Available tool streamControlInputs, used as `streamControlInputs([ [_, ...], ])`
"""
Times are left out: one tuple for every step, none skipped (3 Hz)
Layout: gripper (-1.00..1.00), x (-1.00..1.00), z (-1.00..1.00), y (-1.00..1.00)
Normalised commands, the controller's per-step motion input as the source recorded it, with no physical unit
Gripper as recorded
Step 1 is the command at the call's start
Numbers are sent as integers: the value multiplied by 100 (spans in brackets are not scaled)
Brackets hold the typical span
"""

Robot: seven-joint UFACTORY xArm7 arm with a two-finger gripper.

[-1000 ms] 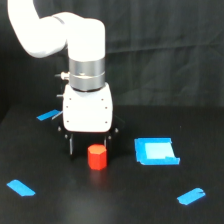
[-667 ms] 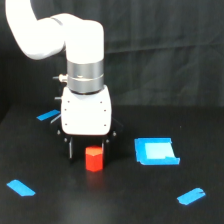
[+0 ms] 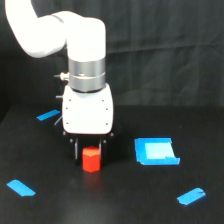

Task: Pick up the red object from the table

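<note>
Arm lowered, gripper (image 3: 90,150) fingers now straddling red object (image 3: 91,159) on table (image 3: 115,200), grip unclear

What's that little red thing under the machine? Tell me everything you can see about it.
The red block is small, matte and red-orange, with flat facets on its sides, so it looks many-sided rather than round. It stands upright on the black table, directly under the white arm's tool. Its top sits between the tool's two dark fingers, which stand on either side of it. Whether they are pressing on it is too blurred to tell. The block looks whole and unmarked, and nothing else is near it.
</note>
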Motion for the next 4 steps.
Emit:
streamControlInputs([
  [-93, 2, 22, -5],
  [-95, 15, 86, -11],
  [-98, 23, 96, -1],
  [-99, 23, 99, 9],
])
